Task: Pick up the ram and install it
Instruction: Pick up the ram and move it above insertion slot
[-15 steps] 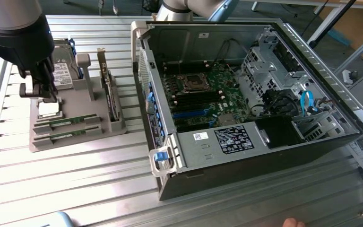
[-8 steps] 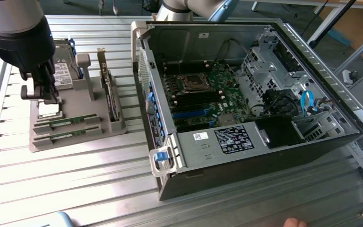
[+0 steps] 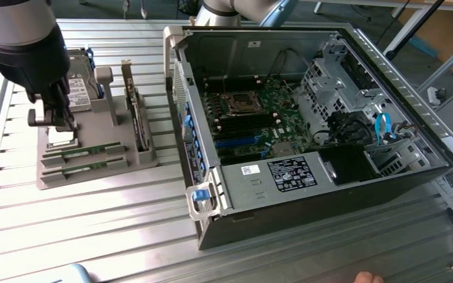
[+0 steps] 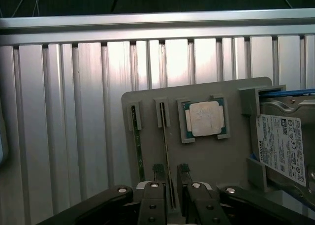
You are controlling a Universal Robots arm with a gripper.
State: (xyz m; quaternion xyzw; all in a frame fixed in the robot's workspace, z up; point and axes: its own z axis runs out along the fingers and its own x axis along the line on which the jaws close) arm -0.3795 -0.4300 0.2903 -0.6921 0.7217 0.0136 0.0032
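Two rams lie in slots of a grey holder tray (image 3: 92, 127). One ram (image 3: 83, 153) (image 4: 166, 146) is seen edge-on as a thin green strip between my gripper's two dark fingers (image 4: 158, 173). The other ram (image 3: 83, 169) (image 4: 138, 146) lies one slot further out. My gripper (image 3: 51, 121) (image 4: 171, 172) hangs open over the tray, one finger on each side of the first ram, and nothing is held. Whether the fingers touch the stick I cannot tell. The open computer case (image 3: 313, 118) stands on the exterior view's right, its motherboard memory slots (image 3: 246, 125) exposed.
On the tray (image 4: 216, 161) also sit a square silver processor (image 4: 204, 118), a hard drive (image 3: 81, 88) (image 4: 283, 146) and an upright expansion card (image 3: 136, 118). Everything rests on a ribbed aluminium table (image 3: 92, 236). A person's fingertips (image 3: 365, 277) show at the exterior view's lower edge.
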